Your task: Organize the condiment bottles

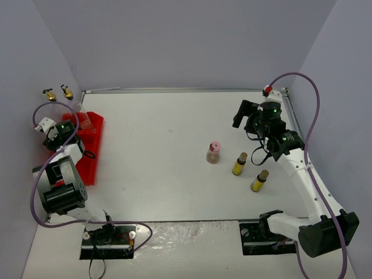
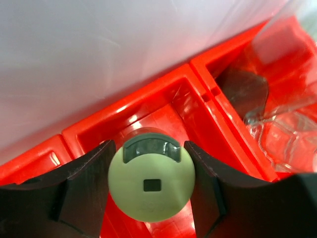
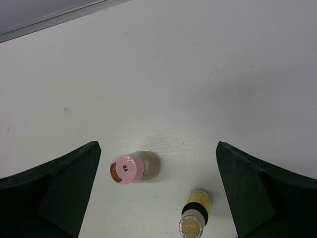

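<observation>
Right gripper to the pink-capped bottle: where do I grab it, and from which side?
I'd take the pink-capped bottle by its squat beige body just under the cap, coming straight down with the open right gripper. It stands upright, and the nearest brown-capped bottle leaves room for a finger on each side.

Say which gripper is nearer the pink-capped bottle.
Right. The right gripper hovers open beyond the pink-capped bottle, to its right; the left gripper is far off over the red tray, flanking the green-capped bottle.

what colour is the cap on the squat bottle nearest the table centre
Pink cap, clearest in the right wrist view.
</observation>
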Robot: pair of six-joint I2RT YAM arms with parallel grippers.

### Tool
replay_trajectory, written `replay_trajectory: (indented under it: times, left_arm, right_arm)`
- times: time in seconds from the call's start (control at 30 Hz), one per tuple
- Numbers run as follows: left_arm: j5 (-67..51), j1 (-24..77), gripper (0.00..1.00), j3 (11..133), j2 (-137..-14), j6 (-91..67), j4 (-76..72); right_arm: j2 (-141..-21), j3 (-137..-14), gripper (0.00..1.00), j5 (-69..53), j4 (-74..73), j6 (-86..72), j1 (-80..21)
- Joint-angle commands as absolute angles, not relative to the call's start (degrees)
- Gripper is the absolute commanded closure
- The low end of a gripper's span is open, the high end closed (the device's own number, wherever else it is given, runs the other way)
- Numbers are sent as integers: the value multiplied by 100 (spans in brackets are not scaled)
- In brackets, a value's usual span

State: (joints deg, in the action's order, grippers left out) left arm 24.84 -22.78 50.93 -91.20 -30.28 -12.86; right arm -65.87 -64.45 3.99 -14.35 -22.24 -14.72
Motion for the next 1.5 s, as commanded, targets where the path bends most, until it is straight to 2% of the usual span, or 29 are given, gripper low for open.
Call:
replay_trajectory:
  times: [0.0,0.13,0.33,0.53,0.67,0.83,0.97,1.03,1.13,1.3,1.47]
  left_arm:
    - [2476,-2320,31,5611,-8855,-3206,-1316]
    - [2399,-2320,20,5789,-8713,-3123,-1162]
    - [2452,-2260,20,5844,-8249,-3137,-761]
    - [2788,-2001,20,5929,-7417,-3269,419]
    - [3098,-1321,20,6020,-6753,-3287,1401]
    - [2329,20,20,6099,-6173,-2905,1788]
    - [1270,1185,20,6160,-6421,-2781,1395]
    - [1134,1730,19,6223,-6701,-2583,1017]
    - [520,2580,18,6531,-7543,-2230,684]
    - [103,3543,17,7318,-8736,-1787,249]
    - [-568,3915,16,8201,-9855,-1664,97]
  right_arm:
    - [-6547,-6513,0,404,-1125,-2136,-1529]
    - [-6524,-6504,0,404,-1125,-2136,-1526]
    - [-6521,-6504,0,378,-1125,-2162,-1521]
    - [-6558,-6546,0,404,-1125,-2180,-1521]
    - [-6557,-6574,0,483,-1134,-2180,-1521]
    - [-6597,-6608,0,609,-1150,-2205,-1486]
    - [-6634,-6593,0,735,-1176,-2247,-1450]
    - [-6618,-6607,0,798,-1185,-2290,-1452]
    - [-6609,-6630,0,860,-1223,-2336,-1444]
    - [-6609,-6755,0,1127,-1431,-2346,-1401]
    - [-6633,-6868,0,1361,-1614,-2325,-1253]
